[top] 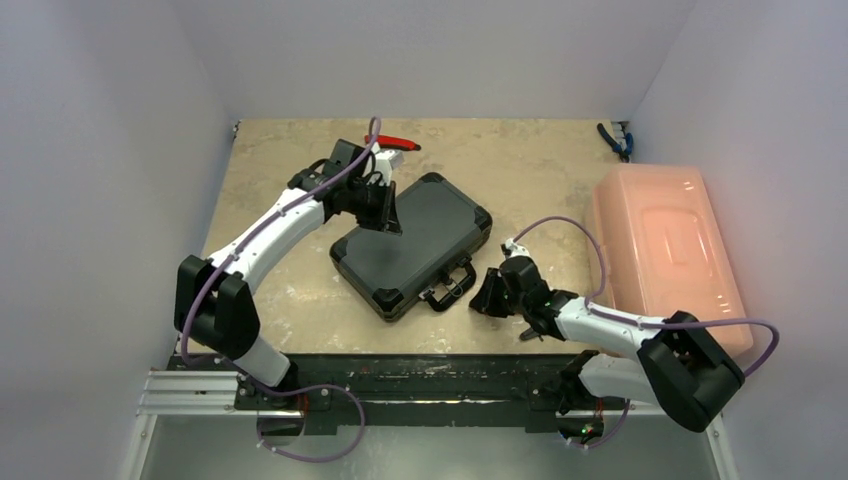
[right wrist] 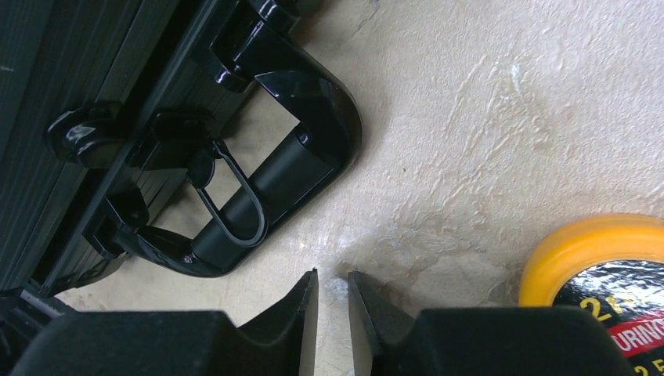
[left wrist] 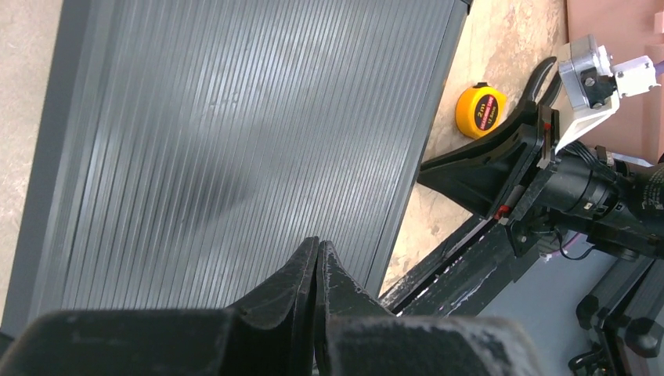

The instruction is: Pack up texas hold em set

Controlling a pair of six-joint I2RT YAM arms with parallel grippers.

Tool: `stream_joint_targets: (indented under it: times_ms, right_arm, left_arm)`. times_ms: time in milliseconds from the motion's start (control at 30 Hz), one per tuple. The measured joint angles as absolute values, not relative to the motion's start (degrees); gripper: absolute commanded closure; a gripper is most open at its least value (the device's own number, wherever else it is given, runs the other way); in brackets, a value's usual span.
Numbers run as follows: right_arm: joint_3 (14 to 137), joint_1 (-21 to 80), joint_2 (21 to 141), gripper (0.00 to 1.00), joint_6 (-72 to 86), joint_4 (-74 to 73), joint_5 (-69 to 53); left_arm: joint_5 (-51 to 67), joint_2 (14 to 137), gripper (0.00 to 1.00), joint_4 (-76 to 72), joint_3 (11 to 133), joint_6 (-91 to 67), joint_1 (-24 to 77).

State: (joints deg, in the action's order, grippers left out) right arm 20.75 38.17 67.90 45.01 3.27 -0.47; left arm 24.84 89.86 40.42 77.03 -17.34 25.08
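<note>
Case (top: 412, 243) closed, flat mid-counter (top: 520, 160), handle (right wrist: 301, 168) toward right arm. Left claw (left wrist: 317, 262) pressed together over ribbed lid. Right claw (right wrist: 333, 301) nearly together, empty, above counter beside handle, tape measure (right wrist: 603, 270) just beside.

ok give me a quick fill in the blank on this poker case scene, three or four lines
1. The lid of the black briefcase is ____.
2. The left gripper hangs over the case with its fingers ____.
3. The round thing on the table beside the right gripper is a yellow ____.
4. The case's handle faces the ____ arm.

Missing words: closed; together; tape measure; right
</note>
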Motion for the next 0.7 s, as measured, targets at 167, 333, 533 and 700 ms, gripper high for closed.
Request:
stream_joint_targets:
  times_ms: [167,333,533,700]
  right_arm:
    - [19.29,38.17,68.51,0.82,45.34,6.90,-1.93]
    - [19.20,38.17,70.15,0.82,45.45,9.43,-3.07]
    - [19.20,38.17,71.64,0.83,45.45,11.60,-4.14]
    - [19.22,38.17,72.47,0.84,45.45,12.86,-4.36]
  left_arm:
    - [24.47,91.77,1.00,39.46,77.03,-17.32,26.87]
    - [24.03,93.01,1.00,38.22,76.95,-17.37,28.29]
    - [23.40,93.51,1.00,36.86,74.28,-17.41,29.26]
    - [22.52,93.54,1.00,36.36,70.72,-17.93,29.67]
